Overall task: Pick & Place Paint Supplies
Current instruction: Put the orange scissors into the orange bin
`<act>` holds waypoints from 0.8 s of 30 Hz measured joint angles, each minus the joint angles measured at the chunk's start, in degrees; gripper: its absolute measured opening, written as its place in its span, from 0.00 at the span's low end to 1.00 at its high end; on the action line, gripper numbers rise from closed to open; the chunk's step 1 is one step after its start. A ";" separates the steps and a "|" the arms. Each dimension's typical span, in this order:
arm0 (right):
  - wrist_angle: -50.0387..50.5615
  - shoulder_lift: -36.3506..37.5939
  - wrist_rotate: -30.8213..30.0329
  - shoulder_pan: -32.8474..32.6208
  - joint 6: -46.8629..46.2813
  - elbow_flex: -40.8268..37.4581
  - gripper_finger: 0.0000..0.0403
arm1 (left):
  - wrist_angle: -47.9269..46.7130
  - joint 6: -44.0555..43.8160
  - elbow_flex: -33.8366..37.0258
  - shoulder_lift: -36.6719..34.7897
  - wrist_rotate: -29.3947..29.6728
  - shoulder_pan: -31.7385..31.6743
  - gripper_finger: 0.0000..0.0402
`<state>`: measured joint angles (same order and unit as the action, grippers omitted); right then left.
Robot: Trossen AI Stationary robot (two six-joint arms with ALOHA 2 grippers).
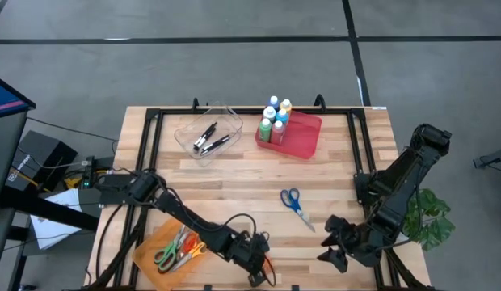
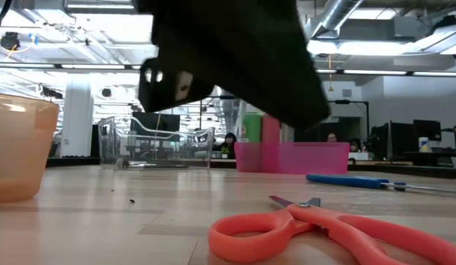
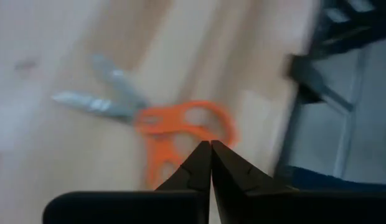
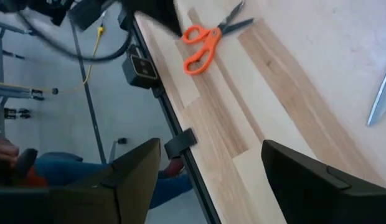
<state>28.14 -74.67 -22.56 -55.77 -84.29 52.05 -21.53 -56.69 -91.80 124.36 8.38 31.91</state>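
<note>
Several small paint bottles (image 1: 275,120) with white caps stand upright in a red tray (image 1: 303,139) at the table's far middle; the low view shows the tray (image 2: 290,157) with a green bottle (image 2: 251,125) behind its wall. My left gripper (image 1: 260,271) is shut at the near edge. It hovers just over the handles of orange scissors (image 3: 183,127) that lie flat on the table (image 2: 323,228), and it touches nothing. My right gripper (image 1: 331,241) stands open and empty over the near right of the table (image 4: 208,180).
Blue-handled scissors (image 1: 295,206) lie on the table's right middle. An orange tray (image 1: 166,252) holding more scissors sits at the near left. A clear box (image 1: 208,137) with dark pens stands at the far left of the red tray. Bare wood lies between the two rows.
</note>
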 joint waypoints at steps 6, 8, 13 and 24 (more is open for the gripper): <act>-0.67 0.00 -1.53 0.00 -0.38 0.00 0.68 | -1.68 0.81 0.07 0.87 0.20 0.58 0.09; -0.94 0.00 -1.54 0.00 -0.39 0.00 0.68 | -1.82 2.13 0.07 0.88 0.41 0.17 0.12; -1.29 0.00 -1.55 0.00 -0.39 0.00 0.68 | -1.47 5.45 0.01 0.85 3.41 -0.07 0.24; -1.18 0.00 -1.56 0.00 0.26 0.00 0.68 | -5.06 8.55 0.10 2.09 3.88 0.12 0.30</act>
<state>26.96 -74.67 -24.12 -55.77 -84.03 52.05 -26.59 -48.15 -91.70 126.44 12.26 32.03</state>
